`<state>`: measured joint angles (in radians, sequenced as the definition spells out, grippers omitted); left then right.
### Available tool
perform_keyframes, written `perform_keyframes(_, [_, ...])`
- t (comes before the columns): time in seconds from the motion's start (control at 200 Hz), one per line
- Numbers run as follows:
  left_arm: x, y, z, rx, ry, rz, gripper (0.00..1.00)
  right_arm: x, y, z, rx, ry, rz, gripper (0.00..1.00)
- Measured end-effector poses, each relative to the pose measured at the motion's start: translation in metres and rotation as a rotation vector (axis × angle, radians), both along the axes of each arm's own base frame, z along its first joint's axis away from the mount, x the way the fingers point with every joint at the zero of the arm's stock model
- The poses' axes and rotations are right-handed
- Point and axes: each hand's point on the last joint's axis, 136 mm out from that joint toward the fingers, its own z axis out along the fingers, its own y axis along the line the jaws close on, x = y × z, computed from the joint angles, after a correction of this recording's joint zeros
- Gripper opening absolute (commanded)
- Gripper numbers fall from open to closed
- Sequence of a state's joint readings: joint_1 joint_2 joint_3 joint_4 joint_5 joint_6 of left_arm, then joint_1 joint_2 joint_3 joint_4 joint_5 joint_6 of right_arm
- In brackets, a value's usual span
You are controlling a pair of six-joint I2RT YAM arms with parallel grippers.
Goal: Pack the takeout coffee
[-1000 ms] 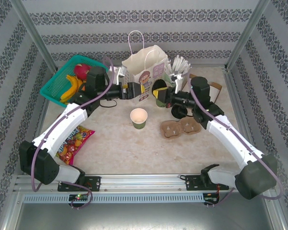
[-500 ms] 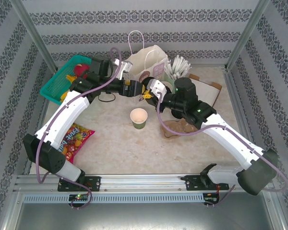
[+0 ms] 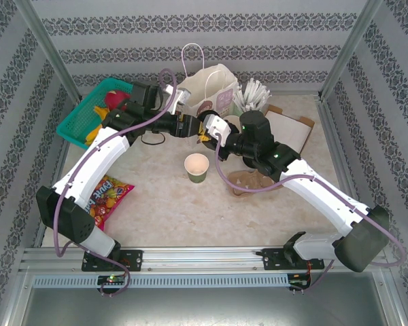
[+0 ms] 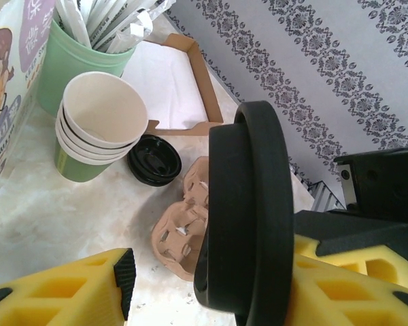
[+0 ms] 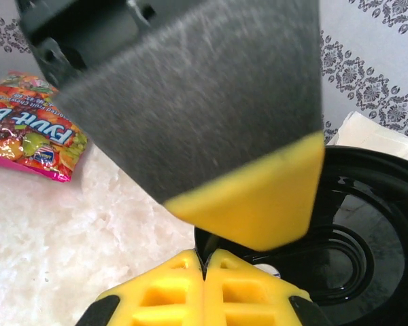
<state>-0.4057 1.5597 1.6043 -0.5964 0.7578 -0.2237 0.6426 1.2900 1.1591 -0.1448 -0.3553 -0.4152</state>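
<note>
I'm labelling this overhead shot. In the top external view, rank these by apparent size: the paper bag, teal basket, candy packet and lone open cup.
1. Paper bag and teal basket: alike, both partly covered, so unranked.
2. Candy packet.
3. Lone open cup.

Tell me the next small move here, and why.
Probably close the left pincer on the black cup lid: it sits between the fingers with a gap on one side, while the right pincer pinches its rim.
</note>
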Motion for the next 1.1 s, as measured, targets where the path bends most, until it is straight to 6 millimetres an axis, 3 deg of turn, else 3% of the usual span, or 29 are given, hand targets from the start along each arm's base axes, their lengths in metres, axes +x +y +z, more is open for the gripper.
perform_keyframes(0.13, [0.002,-0.004,-0.005,-0.005,0.017,-0.014,0.54,0.0,0.001,-0.001,0.001,0.007,0.0,0.04])
perform_keyframes(0.295, [0.001,-0.006,-0.006,-0.017,0.03,-0.024,0.37,0.002,0.002,-0.005,0.002,0.025,-0.005,0.05])
perform_keyframes(0.58, [0.006,-0.01,0.0,-0.018,-0.026,-0.022,0.13,0.003,0.002,-0.002,0.036,0.058,-0.03,0.26])
perform_keyframes(0.734, [0.015,-0.006,-0.004,0.016,-0.07,0.013,0.09,-0.006,-0.004,0.018,0.1,0.064,-0.045,0.45])
perform_keyframes(0.854, [0.021,-0.002,-0.001,0.042,-0.127,0.031,0.01,-0.013,-0.013,0.035,0.171,0.091,-0.083,0.65])
perform_keyframes(0.964, [0.029,0.002,0.002,0.072,-0.191,0.052,0.0,-0.009,-0.024,0.052,0.306,0.198,-0.198,0.68])
perform_keyframes(1.099, [0.048,0.008,0.012,0.12,-0.349,0.095,0.0,0.009,-0.036,0.069,0.565,0.472,-0.394,0.7])
